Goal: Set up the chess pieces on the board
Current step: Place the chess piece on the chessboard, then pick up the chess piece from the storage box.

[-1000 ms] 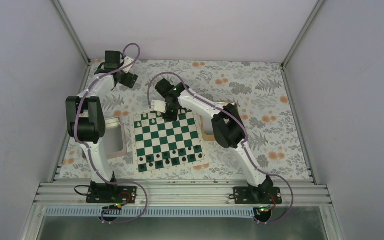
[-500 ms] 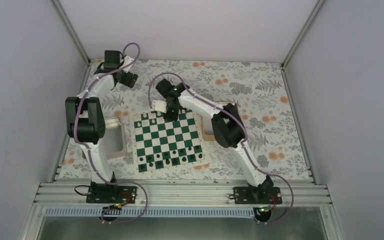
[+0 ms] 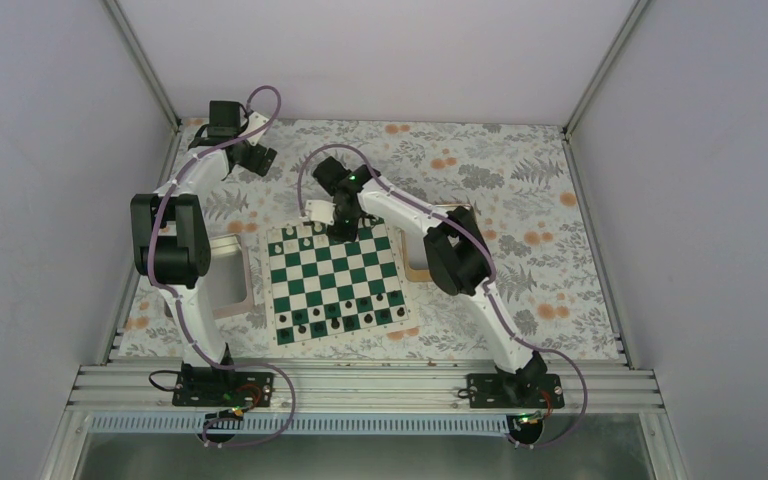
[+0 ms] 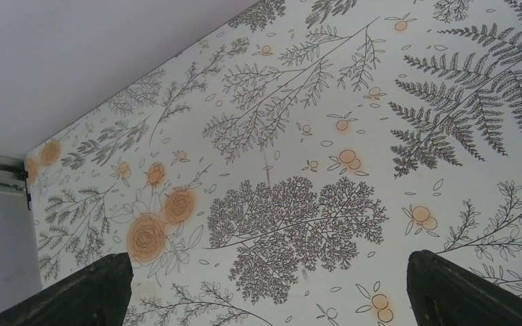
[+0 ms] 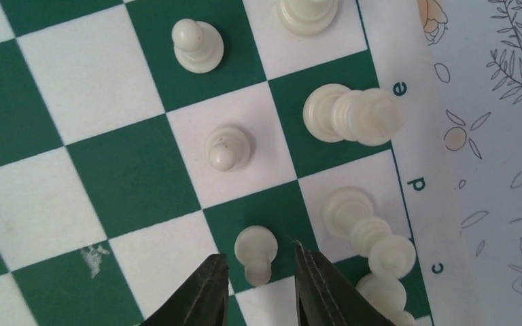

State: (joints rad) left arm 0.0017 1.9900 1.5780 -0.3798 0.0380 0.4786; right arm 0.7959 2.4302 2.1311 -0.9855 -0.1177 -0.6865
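Note:
The green and white board [image 3: 335, 280] lies mid-table. In the right wrist view several cream chess pieces stand on its squares [image 5: 109, 81] near the edge lettered c, d, e. There are pawns [image 5: 198, 45] [image 5: 226, 147] and taller pieces [image 5: 353, 114] [image 5: 367, 227]. My right gripper [image 5: 258, 261] is open at the board's far edge [image 3: 340, 228]. Its fingers straddle a cream pawn [image 5: 256, 252] standing on a green square, with a gap on each side. My left gripper [image 4: 266, 259] is open and empty over the floral cloth at the far left [image 3: 257, 160].
Dark pieces [image 3: 335, 315] fill the board's two near rows. A grey tray [image 3: 230, 280] lies left of the board. A tan tin [image 3: 415, 268] lies right of it, partly under the right arm. The enclosure's walls close in the table.
My right wrist has shifted slightly at the board's far edge. The left arm has not moved.

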